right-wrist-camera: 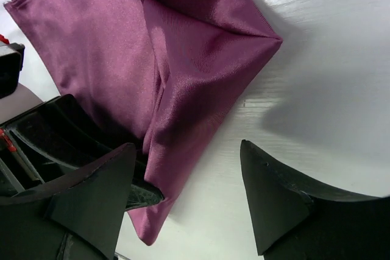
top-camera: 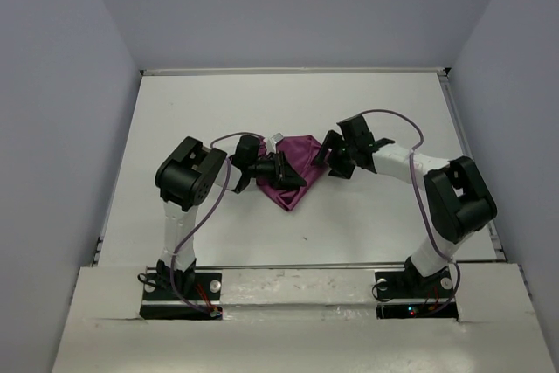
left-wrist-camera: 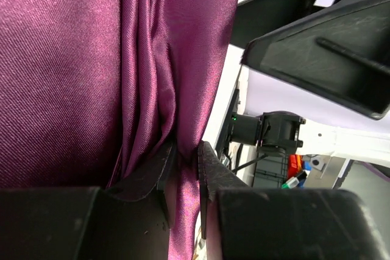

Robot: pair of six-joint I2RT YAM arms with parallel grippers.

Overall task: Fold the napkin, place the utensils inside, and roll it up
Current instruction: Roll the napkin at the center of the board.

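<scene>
I am looking down on a white desk boxed in by pale walls on three sides. The left claw is pinching a gathered fold of the napkin, its jaws nearly together with purple cloth squeezed between them. The right claw is standing wide apart just off the napkin's right side, gripping nothing; one finger is sitting right at the cloth's edge, the other over bare desk. Both are working around the desk's middle, well away from every edge, with open surface lying toward the far corners. The napkin is sitting bunched and creased, plain shiny plum, tapering to a point toward the near edge
</scene>
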